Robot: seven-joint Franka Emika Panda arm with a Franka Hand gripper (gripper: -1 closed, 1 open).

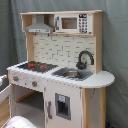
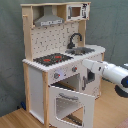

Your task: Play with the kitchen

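Tool state cannot be told: in the second exterior view the arm (image 2: 107, 71) reaches in from the second exterior view's right, and its white forward end is in the air, well out in front of the toy kitchen, with the grasping end hidden.

Oven door (image 2: 71, 102), windowed, stands swung out sideways and open below the stovetop (image 2: 52, 59); the cavity behind it is partly visible. No item is seen held.

Toy kitchen stands on a wooden floor (image 2: 12, 120) against a grey curtain (image 2: 10, 45), seen in both exterior views. Faucet (image 1: 84, 59), sink (image 1: 71, 73), hood (image 1: 40, 27) and toy microwave (image 1: 74, 22) appear undisturbed.

Progress, as judged: the oven is already opened; burners, knobs, sink and upper fittings remain available for play. The task has no fixed end point, so completion cannot be rated.
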